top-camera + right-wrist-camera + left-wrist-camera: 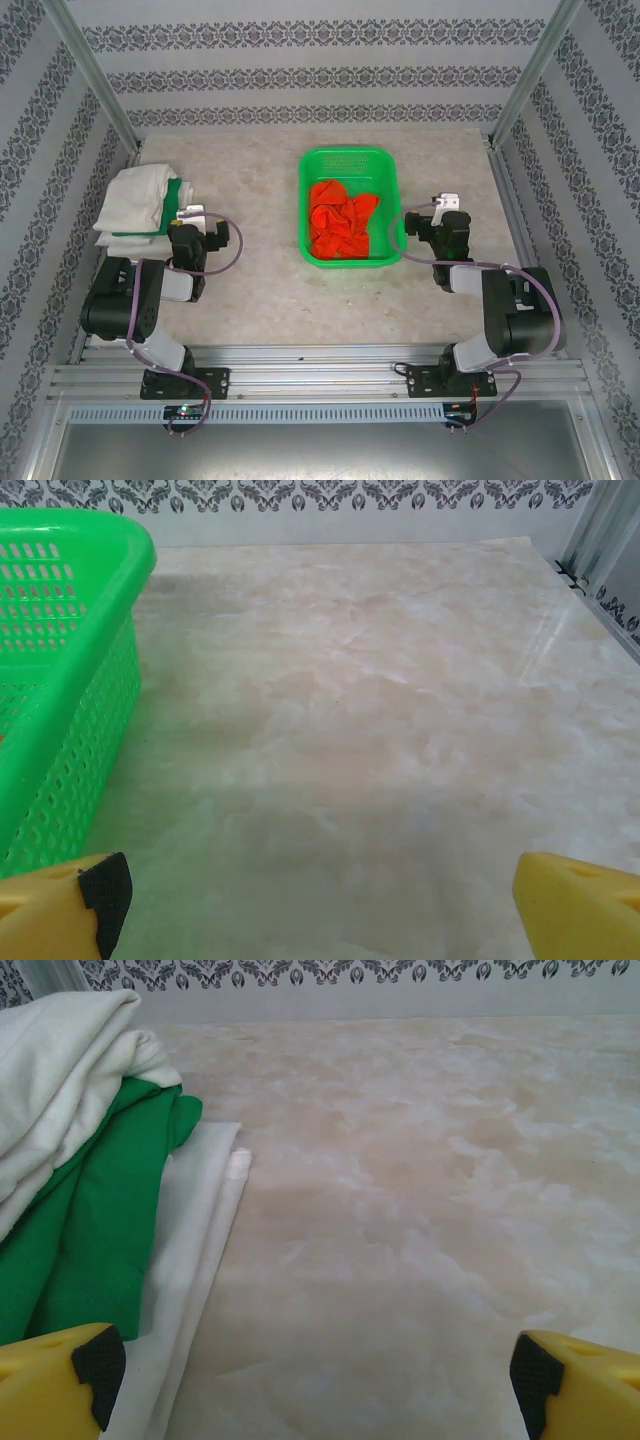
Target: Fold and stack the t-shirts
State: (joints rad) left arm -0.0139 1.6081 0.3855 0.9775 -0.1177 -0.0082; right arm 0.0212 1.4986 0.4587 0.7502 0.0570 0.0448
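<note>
Left hand [312, 1385] and right hand [315, 905] hover wide open, empty.
Orange-red t-shirt [340, 222] lies crumpled in the basket [345, 153]: light, limp, probably best pinched at a raised fold; folded t-shirts [140, 200] sit stacked beside the left hand.

At the middle of the table [260, 290], nearer its far edge: basket [348, 153] with a crumpled t-shirt [340, 222] inside. Stacked by the left edge: folded t-shirts [135, 200], left gripper [190, 213] just beside them. Right of the basket, near it: right gripper [447, 203].
</note>
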